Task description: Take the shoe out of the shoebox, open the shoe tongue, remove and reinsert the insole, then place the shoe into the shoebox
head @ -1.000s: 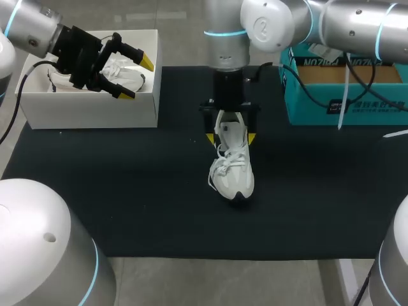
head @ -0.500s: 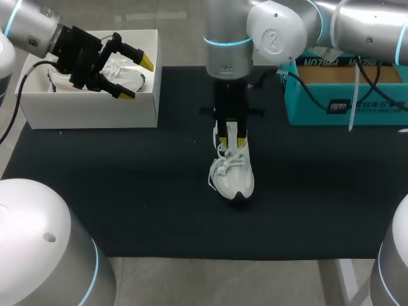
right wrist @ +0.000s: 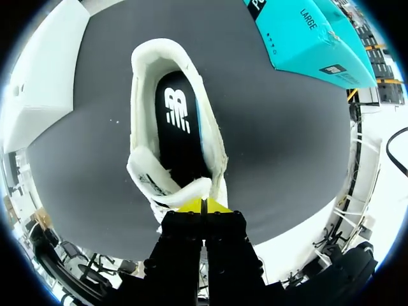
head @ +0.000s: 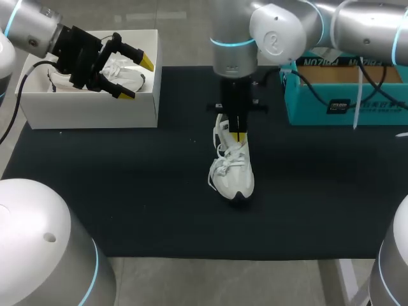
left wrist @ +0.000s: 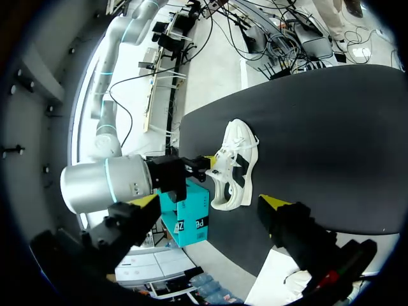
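White lace-up shoe upright on the dark mat, black insole inside, open white shoebox well apart.

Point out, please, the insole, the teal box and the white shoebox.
insole (right wrist: 180, 137), right wrist view, its black middle
teal box (head: 382, 89), head view, front wall
white shoebox (head: 89, 109), head view, front wall

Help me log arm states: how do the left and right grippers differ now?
The left gripper is open; the right gripper is shut, tips together. Left hangs tilted over the white shoebox; right points straight down at the tongue of the white sneaker. Both are black with yellow tips.
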Motion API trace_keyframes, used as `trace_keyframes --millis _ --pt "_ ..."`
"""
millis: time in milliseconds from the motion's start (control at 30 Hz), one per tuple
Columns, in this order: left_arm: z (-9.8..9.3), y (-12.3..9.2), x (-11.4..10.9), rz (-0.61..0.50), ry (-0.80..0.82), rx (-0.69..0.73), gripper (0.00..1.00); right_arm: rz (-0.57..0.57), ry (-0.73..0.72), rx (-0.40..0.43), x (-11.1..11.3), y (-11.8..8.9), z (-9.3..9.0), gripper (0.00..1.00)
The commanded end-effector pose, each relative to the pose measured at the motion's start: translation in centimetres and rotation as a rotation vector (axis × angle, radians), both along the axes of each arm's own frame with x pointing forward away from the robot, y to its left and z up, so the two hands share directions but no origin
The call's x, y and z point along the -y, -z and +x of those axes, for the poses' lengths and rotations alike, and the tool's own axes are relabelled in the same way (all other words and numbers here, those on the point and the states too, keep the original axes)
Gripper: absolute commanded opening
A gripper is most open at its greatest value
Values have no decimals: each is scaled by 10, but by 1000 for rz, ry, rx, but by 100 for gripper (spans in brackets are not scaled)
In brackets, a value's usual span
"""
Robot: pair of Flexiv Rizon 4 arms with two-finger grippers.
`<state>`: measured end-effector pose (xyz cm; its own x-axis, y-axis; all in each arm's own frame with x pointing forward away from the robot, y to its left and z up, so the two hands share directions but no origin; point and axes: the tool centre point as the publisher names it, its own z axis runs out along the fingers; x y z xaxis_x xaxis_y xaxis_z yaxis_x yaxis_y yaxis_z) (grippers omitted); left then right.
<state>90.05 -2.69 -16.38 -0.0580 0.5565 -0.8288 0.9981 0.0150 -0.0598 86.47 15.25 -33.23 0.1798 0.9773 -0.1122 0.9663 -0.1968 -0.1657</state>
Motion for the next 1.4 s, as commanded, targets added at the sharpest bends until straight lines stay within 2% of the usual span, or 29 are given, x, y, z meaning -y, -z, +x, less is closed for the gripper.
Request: trace_keyframes --millis 33,167,367,500,700,800,867,933,1000,1067,1100,1400 --pt "0 0 0 2 1 0 100 -3 2 -24 1 10 11 0" --pt "0 0 0 2 1 0 100 -13 3 -32 4 14 15 0" --pt "0 0 0 2 1 0 100 -9 4 -2 -2 -5 3 0" --pt "0 0 0 2 1 0 100 2 -15 -7 -8 1 -1 0" --pt "0 0 0 2 1 0 100 27 -24 -17 -4 16 8 0" --pt "0 0 0 2 1 0 100 56 -59 39 4 5 14 0" --pt "0 0 0 2 1 0 100 159 -201 102 3 -13 14 0" --pt "0 0 0 2 1 0 100 217 -430 195 -3 -33 11 0" --pt "0 0 0 2 1 0 100 239 -682 240 -13 -48 6 0" --pt "0 0 0 2 1 0 100 358 -939 260 -20 -56 1 0" --pt "0 0 0 2 1 0 100 350 -990 257 -21 -58 0 0" --pt "0 0 0 2 1 0 100 350 -990 257 -21 -58 0 0"
